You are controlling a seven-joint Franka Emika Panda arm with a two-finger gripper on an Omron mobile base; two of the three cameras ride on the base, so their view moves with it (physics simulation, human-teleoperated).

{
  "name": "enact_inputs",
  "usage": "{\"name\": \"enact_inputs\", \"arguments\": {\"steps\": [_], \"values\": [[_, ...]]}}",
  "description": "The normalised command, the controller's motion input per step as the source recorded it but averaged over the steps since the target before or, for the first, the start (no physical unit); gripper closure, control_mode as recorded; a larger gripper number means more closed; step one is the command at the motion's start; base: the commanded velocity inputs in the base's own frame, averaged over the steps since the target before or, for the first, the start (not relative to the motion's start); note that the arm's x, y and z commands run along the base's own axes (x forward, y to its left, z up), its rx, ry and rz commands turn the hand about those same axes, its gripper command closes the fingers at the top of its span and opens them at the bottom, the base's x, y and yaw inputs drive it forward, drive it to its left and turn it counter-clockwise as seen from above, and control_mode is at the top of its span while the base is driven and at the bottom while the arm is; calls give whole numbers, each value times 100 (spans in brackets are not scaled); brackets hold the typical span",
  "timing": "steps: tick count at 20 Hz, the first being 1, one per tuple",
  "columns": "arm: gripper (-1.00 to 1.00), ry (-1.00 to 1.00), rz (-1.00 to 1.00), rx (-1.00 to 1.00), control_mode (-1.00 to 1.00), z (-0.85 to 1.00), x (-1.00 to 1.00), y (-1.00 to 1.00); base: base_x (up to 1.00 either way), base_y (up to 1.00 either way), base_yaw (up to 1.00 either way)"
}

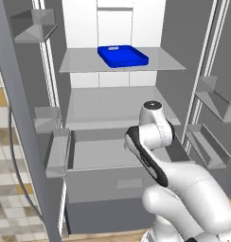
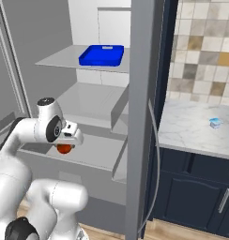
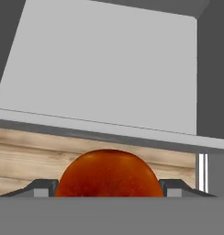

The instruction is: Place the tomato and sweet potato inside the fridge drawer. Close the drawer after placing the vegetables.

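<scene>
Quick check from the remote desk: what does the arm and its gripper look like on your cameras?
The arm is glossy white with rounded, bulbous segments, black bands at the joints and a dark round cap on top. The gripper has a white body; its two small finger tips are dark grey. No cables show, but there are small light markings on the black parts.

A blue tray (image 1: pixel 123 56) sat on the top fridge shelf (image 1: pixel 79 60) (far back). A small blue and white thing (image 2: pixel 215 123) lay on the marble counter (image 2: pixel 191 131), right.
</scene>
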Motion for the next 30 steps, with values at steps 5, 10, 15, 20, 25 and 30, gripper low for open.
{"name": "enact_inputs", "arguments": {"steps": [5,10,15,20,25,30], "values": [[100,3,0,0,-100,-46,37,3,0,0,0],[100,6,0,0,-100,-38,46,0,0,0,0],[100,9,0,0,-100,-31,53,0,0,0,0],[100,9,0,0,-100,-38,37,0,0,0,0],[100,0,0,0,-100,-39,7,0,0,0,0],[100,0,0,0,-100,-32,1,0,0,0,0]]}}
